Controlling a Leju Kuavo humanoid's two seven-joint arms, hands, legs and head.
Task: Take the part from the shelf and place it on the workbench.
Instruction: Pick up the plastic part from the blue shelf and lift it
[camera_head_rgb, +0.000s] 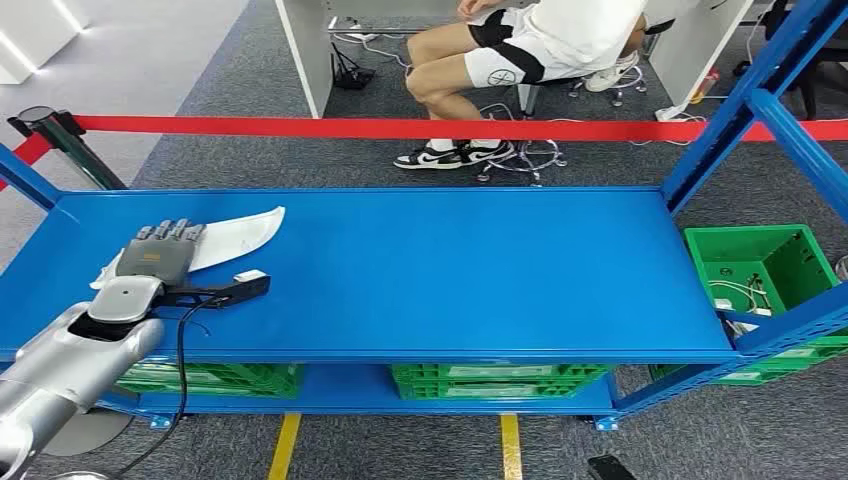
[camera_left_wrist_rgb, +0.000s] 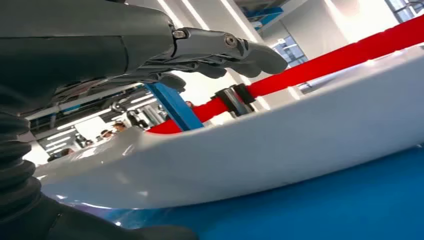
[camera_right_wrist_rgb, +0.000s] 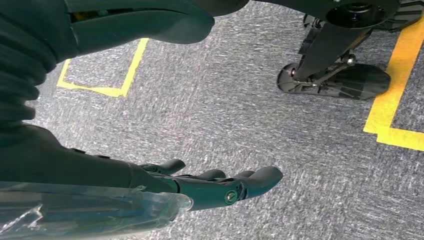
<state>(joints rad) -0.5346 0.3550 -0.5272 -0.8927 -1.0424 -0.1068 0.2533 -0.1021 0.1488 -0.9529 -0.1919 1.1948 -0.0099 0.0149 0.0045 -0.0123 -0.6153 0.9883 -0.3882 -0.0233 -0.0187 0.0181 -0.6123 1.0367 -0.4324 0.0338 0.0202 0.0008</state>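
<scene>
White part (camera_head_rgb: 232, 234) lengthwise across blue shelf (camera_head_rgb: 450, 270)

The head view looks forward and down from high on the robot, over the blue shelf (camera_head_rgb: 420, 270) toward a red barrier tape (camera_head_rgb: 400, 128) beyond. The left wrist view sits very low and close behind the left hand (camera_left_wrist_rgb: 220, 50), nearly level with the shelf surface, and faces along the white part (camera_left_wrist_rgb: 260, 150); it shares shelf, part and tape with the head view (turned, though). The right wrist view looks down at grey carpet (camera_right_wrist_rgb: 225, 100) past the right hand (camera_right_wrist_rgb: 220, 182).
</scene>
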